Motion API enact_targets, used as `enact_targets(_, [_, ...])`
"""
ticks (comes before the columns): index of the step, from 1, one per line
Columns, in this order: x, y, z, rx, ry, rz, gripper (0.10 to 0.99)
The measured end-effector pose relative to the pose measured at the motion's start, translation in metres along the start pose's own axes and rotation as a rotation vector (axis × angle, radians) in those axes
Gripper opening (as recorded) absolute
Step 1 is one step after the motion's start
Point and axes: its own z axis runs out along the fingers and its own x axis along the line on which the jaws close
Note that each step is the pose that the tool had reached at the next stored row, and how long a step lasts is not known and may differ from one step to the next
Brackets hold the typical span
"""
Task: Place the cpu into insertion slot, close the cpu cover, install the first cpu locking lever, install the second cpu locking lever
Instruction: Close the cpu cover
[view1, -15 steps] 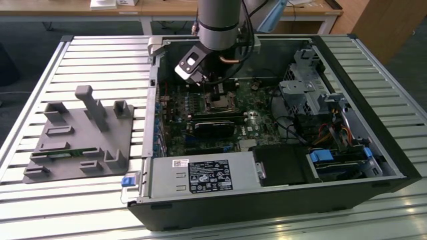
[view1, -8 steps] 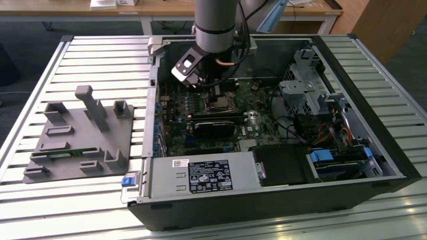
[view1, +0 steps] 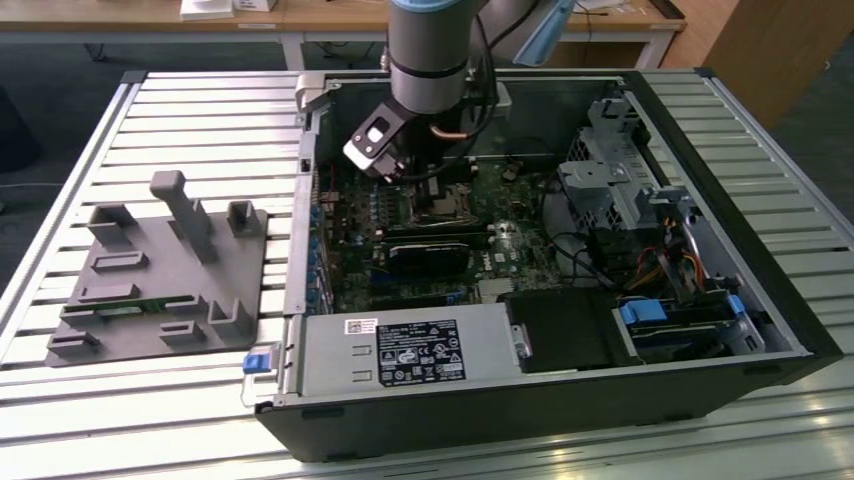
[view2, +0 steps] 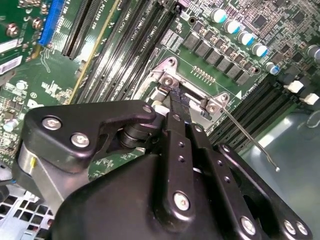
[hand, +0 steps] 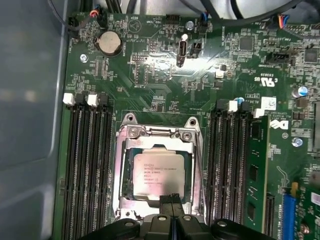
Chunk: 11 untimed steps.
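The gripper (hand: 171, 199) hangs low inside the computer case (view1: 721, 130), over the green board (hand: 165, 75). Its two fingers are pressed together, and I see nothing between them. The tips are down at the edge of the cover (hand: 127, 165). The cpu (hand: 156, 172) is just past the tips. It lies flat in the slot (hand: 129, 119), and the cover lies down flat around it, so its grey top shows through the window. In the second wrist view a thin metal lever (view2: 248, 140) sticks out beside the gripper (view2: 173, 97), not touching it. Long black memory slots (hand: 87, 165) run along both sides of the gripper
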Motion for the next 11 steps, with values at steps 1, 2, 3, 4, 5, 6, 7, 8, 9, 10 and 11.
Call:
enact_targets(1, [0.0001, -0.0001, 0.0012, 0.001, 0.0000, 0.000, 0.106])
enact_targets(2, [0.0000, -0.0001, 0.0020, 0.001, 0.0000, 0.000, 0.106])
enact_targets(3, [0.0000, -0.0002, 0.0027, 0.002, 0.0003, 0.000, 0.106])
enact_targets(4, [0.0000, -0.0002, 0.0034, 0.002, 0.0003, 0.000, 0.106])
enact_targets(5, [-0.0001, -0.0002, 0.0040, 0.003, 0.0003, 0.000, 0.106])
enact_targets(6, [-0.0001, -0.0002, 0.0048, 0.004, 0.0003, 0.000, 0.106])
enact_targets(7, [-0.0001, -0.0002, 0.0055, 0.005, 0.0004, 0.000, 0.106])
enact_targets(8, [-0.0002, -0.0003, 0.0063, 0.006, 0.0004, 0.000, 0.106])
enact_targets(9, [-0.0002, -0.0003, 0.0068, 0.007, 0.0001, 0.000, 0.106])
enact_targets(10, [-0.0003, -0.0003, 0.0071, 0.008, -0.0001, 0.000, 0.106])
enact_targets(11, [-0.0003, -0.0003, 0.0072, 0.008, -0.0001, 0.000, 0.106])
